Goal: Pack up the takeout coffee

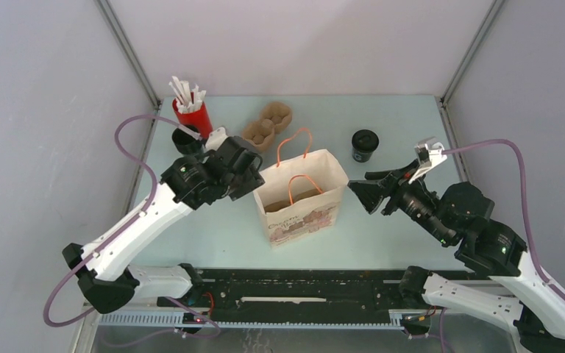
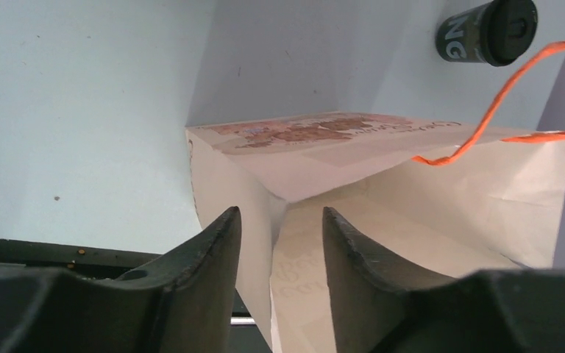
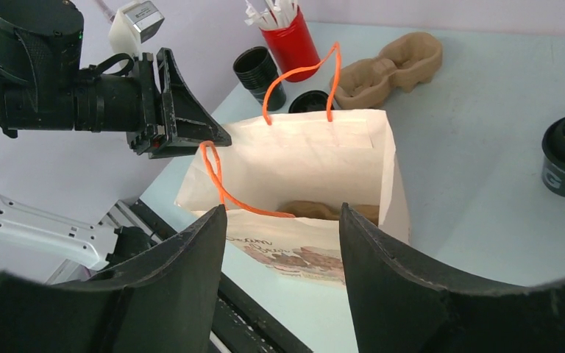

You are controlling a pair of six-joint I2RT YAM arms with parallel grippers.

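Gaping empty are left end effector [image 2: 279,220], right end effector [image 3: 283,220]; takeout coffee [image 1: 365,145] black, lidded.

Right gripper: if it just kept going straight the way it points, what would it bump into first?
Most likely the paper bag: the right gripper points at its side wall, near the open top, with nothing visible between. Exact height is hard to judge.

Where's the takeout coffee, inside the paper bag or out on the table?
Out: the takeout coffee stands upright, lid on, on the table, apart from the open paper bag.
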